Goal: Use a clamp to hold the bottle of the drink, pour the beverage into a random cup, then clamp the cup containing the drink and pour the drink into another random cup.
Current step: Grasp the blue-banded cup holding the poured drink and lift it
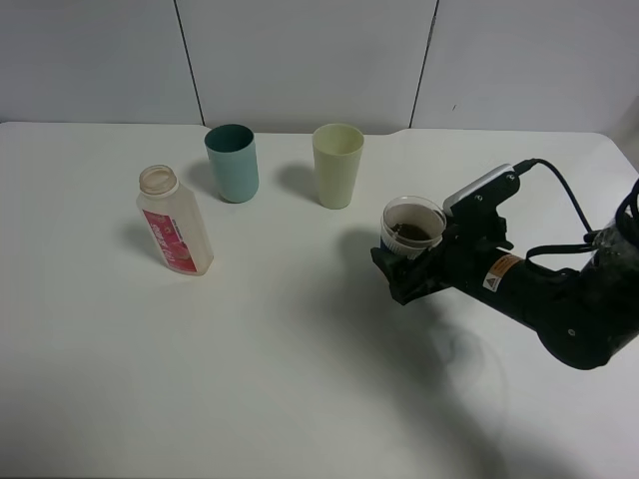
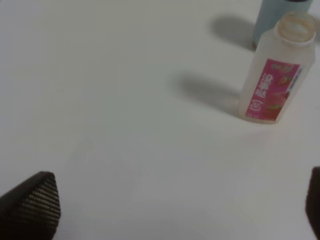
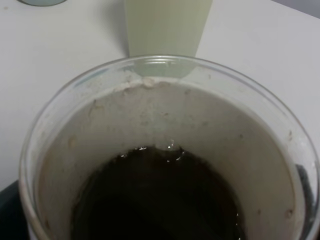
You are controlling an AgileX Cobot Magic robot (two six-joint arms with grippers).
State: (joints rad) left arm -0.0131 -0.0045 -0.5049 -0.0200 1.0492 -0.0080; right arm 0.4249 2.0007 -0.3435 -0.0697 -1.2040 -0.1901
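A clear cup [image 1: 411, 226] with dark drink in its bottom is held upright by my right gripper [image 1: 406, 267], just above the table, right of centre. In the right wrist view the cup [image 3: 165, 125] fills the frame, with the dark drink [image 3: 160, 205] inside. A pale green cup [image 1: 337, 165] stands just beyond it and also shows in the right wrist view [image 3: 167, 25]. A teal cup [image 1: 232, 163] stands further left. An uncapped, translucent bottle [image 1: 175, 222] with a pink label stands at the left. My left gripper [image 2: 175, 212] is open and empty, well short of the bottle [image 2: 275, 70].
The white table [image 1: 300, 379] ends at a grey panelled wall at the back. My right arm and its cable [image 1: 569, 205] take up the right side. The left arm is out of the exterior view. The teal cup [image 2: 272, 17] stands behind the bottle in the left wrist view.
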